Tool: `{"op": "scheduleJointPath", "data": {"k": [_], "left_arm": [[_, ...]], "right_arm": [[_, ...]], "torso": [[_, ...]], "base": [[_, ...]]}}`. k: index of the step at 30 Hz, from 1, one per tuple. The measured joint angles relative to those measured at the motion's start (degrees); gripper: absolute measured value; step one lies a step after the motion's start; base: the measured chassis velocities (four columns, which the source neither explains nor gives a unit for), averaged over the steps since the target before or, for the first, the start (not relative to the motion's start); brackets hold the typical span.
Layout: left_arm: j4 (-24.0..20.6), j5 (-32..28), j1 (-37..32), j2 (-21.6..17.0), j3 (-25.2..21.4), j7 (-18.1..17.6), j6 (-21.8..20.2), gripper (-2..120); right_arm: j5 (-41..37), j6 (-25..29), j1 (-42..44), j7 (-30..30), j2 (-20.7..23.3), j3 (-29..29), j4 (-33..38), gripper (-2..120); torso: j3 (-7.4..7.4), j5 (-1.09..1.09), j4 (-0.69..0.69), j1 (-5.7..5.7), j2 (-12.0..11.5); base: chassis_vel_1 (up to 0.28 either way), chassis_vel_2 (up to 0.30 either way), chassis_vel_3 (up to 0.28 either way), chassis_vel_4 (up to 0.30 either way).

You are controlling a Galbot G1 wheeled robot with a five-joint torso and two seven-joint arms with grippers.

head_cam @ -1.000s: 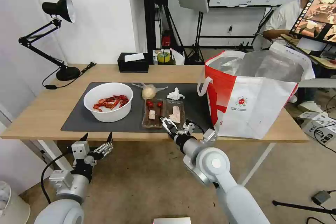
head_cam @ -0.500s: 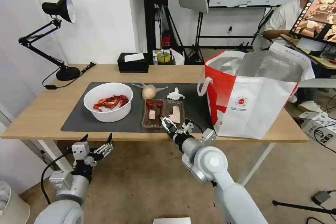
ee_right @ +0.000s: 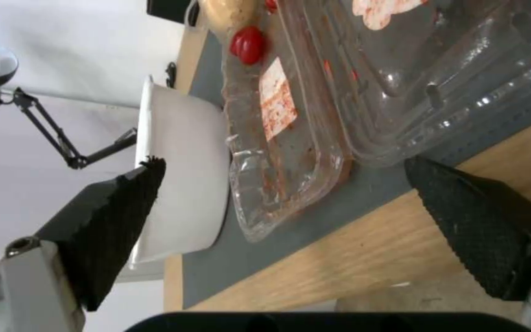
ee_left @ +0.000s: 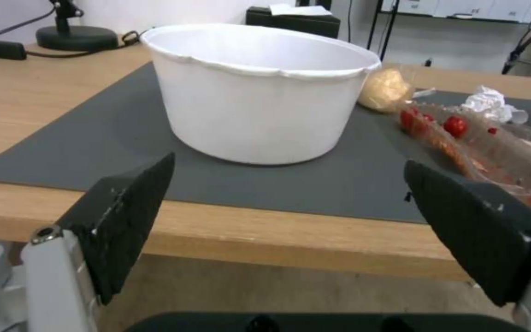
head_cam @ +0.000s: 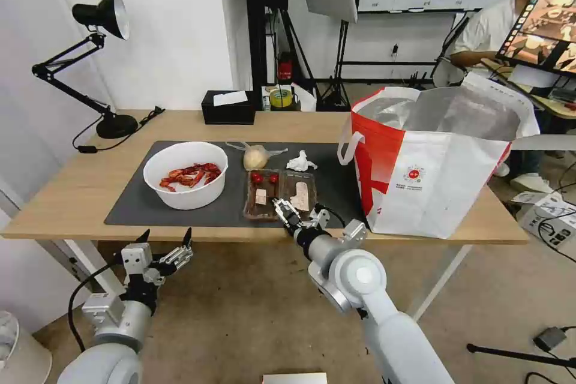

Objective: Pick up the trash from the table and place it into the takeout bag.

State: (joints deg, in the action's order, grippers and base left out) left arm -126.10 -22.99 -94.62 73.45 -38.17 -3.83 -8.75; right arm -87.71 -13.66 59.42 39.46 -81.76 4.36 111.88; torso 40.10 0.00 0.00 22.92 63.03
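Observation:
On the table [head_cam: 72,192], a dark mat [head_cam: 132,204] carries the trash. It is a white bowl [head_cam: 185,174] of red shells, two clear trays [head_cam: 261,194] [head_cam: 300,189], a bagged beige lump [head_cam: 255,158] and a crumpled tissue [head_cam: 300,162]. The takeout bag [head_cam: 438,162] stands open at the right end. My right gripper [head_cam: 298,211] is open at the front edge, its fingers either side of the trays' near ends [ee_right: 284,152]. My left gripper [head_cam: 167,234] is open just in front of the front edge, facing the bowl [ee_left: 259,92].
A black tissue box [head_cam: 228,107] and a yellow tape roll [head_cam: 280,98] sit at the table's back edge, with a desk lamp [head_cam: 102,18] at the back left. Bare wood lies left of the mat.
My right gripper has crept slightly forward and left toward the trays' near ends. The left arm and the trash have stayed put.

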Motion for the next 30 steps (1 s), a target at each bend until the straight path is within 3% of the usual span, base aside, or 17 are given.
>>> {"op": "scheduleJointPath", "data": {"k": [30], "left_arm": [[-0.2, 0.3, -0.5, 0.3, 0.0, 0.1, 0.1, 100]], "right_arm": [[0.7, 1.1, 0.5, -0.3, -0.6, -0.2, 1.5, 100]], "torso": [[0.00, 0.00, 0.01, 0.00, 0.0]], "base": [[0.000, 0.000, 0.000, 0.000]]}}
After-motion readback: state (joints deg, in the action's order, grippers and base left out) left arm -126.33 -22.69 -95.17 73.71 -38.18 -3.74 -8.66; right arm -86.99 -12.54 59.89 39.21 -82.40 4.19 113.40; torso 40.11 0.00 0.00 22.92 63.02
